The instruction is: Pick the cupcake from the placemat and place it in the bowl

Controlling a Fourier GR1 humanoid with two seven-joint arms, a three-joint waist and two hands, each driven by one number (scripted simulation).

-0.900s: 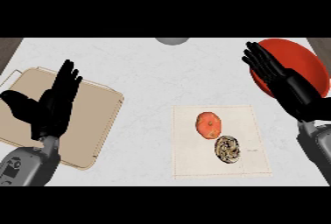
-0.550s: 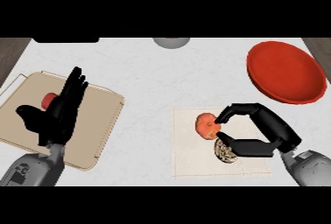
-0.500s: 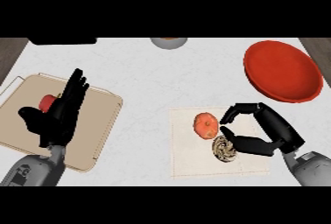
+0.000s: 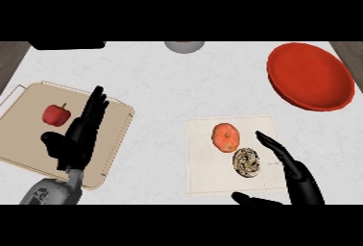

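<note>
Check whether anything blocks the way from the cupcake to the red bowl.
Nothing visible blocks it. The cupcake lies on the placemat with bare counter up to the bowl. The orange fruit sits to its upper left, off that line.

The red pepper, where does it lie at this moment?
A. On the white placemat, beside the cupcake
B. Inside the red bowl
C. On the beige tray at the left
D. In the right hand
C. The red pepper lies on the beige tray, just left of the open left hand, far from the white placemat and the red bowl.
</note>
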